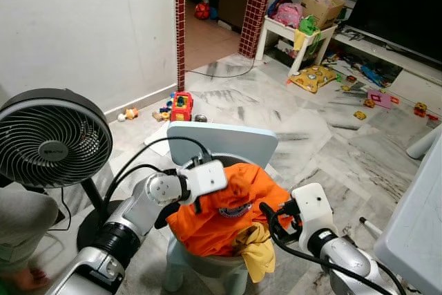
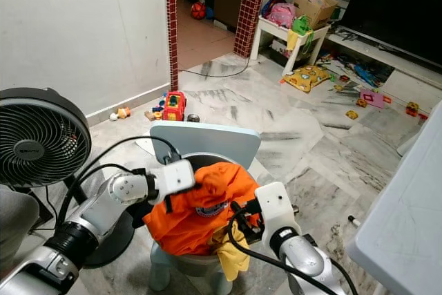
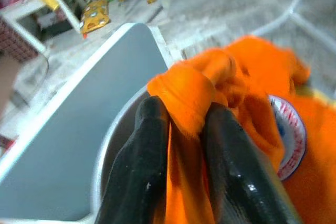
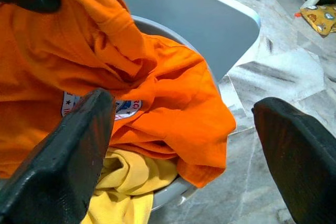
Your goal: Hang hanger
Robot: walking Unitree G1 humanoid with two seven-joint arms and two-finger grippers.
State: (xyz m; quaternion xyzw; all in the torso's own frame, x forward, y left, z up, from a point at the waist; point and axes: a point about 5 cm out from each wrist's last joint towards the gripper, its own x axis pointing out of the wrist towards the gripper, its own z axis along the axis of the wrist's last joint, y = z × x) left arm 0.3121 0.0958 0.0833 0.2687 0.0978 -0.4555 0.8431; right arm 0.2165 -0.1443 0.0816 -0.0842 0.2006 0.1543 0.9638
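Observation:
An orange shirt (image 1: 238,202) with a round badge lies heaped in a grey basin (image 4: 173,192) on a light blue chair (image 1: 221,141). Under it lies a yellow cloth (image 1: 257,248). My left gripper (image 3: 185,116) is shut on a bunched fold of the orange shirt at the pile's left side, near the chair back. My right gripper (image 4: 184,107) stands open at the pile's right side, with its fingers (image 4: 79,150) spread wide over the shirt and the yellow cloth, touching neither.
A black standing fan (image 1: 48,136) is close on the left, with a person's leg (image 1: 21,219) beside it. A white table edge (image 1: 414,226) stands at the right. Toys (image 1: 181,106) litter the marble floor, and a white shelf (image 1: 297,32) stands farther back.

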